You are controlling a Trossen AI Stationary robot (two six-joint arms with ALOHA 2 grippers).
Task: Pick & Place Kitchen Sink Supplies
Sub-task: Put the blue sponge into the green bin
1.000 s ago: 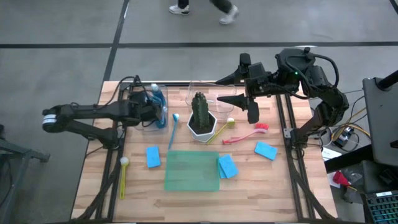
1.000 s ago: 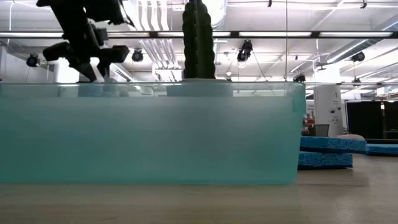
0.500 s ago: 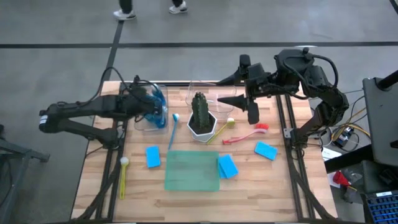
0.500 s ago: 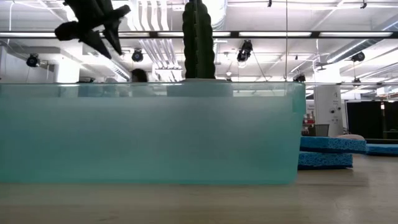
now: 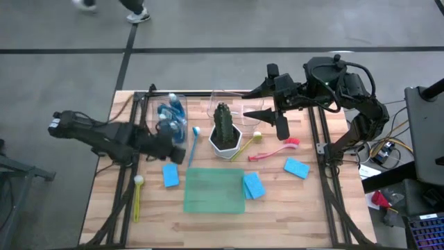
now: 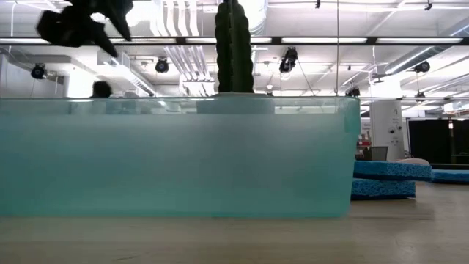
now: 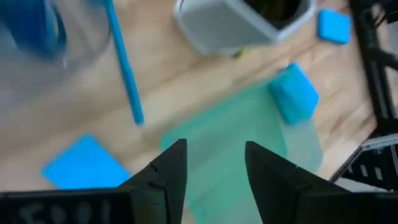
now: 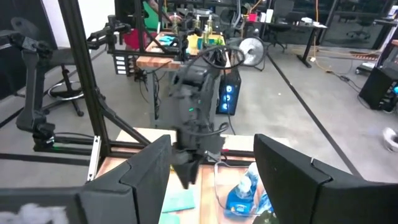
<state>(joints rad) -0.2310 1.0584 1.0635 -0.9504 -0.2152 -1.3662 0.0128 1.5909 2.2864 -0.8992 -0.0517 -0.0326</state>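
Small bottles of blue soap stand in a clear tub at the far left. A blue brush lies beside the tub. Light-blue sponges lie flat around the green bin. A pink brush and yellow brushes lie on the wood. My left gripper hovers open over the table, between the tub and the left sponge, with nothing between its fingers. My right gripper hangs open high over the far right.
The cactus in its white pot stands mid-table, behind the green bin, with a second clear container at its far side. The green bin's side fills much of the low view. Dark frame rails run along both table sides.
My left gripper has drawn back from the bottles in the tub and swung toward the table's near edge, rising a little and turning to point across the table. Its fingers stay open. The bottles stay in the tub.
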